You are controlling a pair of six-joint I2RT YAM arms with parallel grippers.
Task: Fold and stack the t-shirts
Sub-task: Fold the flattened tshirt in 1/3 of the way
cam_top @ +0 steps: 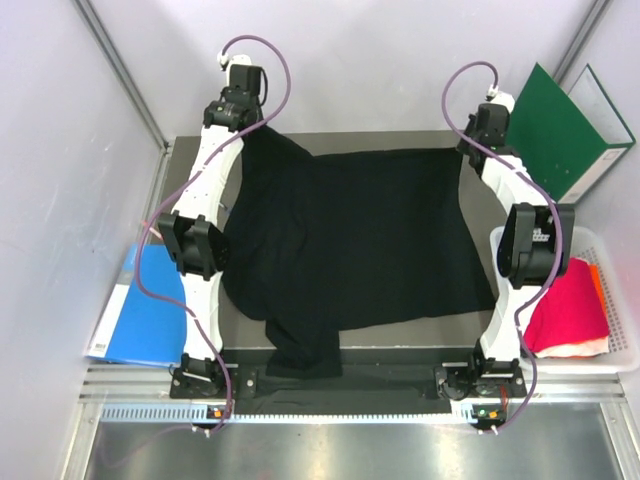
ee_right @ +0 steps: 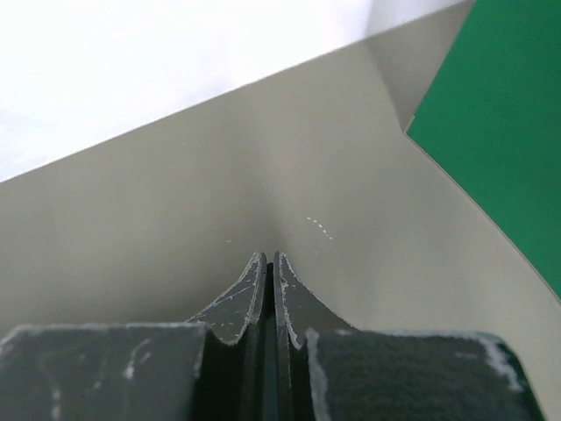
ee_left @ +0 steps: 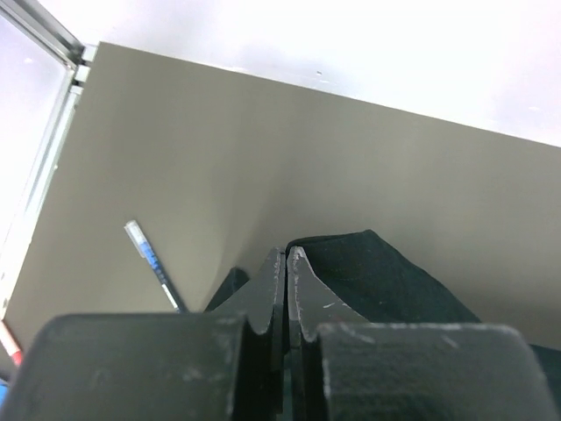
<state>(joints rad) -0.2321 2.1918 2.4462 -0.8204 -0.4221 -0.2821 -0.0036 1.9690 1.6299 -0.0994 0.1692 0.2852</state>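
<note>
Across the table the black shirt lies spread but unfolded, its far corners pinched by the left tool and, it seems, the right tool, both pressed together, while the red shirt sits bundled in the basket, so nothing is stacked yet.

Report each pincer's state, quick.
Left pincer: closed on the black t-shirt.
Right pincer: closed, seemingly pinching the same shirt's far corner.
</note>
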